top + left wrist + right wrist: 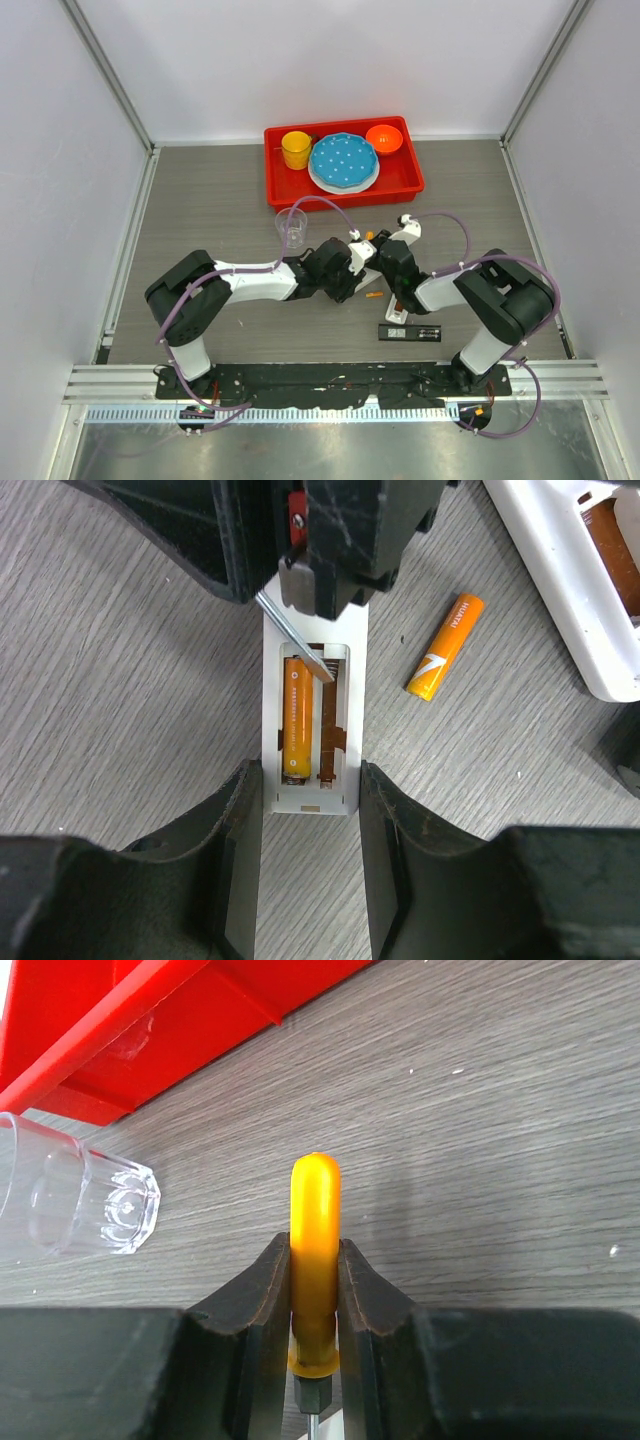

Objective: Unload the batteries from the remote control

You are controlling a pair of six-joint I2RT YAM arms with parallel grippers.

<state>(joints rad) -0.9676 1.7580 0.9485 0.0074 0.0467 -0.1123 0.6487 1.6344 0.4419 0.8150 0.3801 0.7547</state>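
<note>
My left gripper pinches the remote by its flanks, flat on the table. One battery lies in the bay's left slot; the slot beside it is bare. My right gripper is pressed onto the screwdriver, whose blade sits at that battery's far end. I should lever gently upward there and hold the remote firm so nothing skids. A freed battery lies just to the right.

A battery lies in the remote (loose battery beside).
</note>
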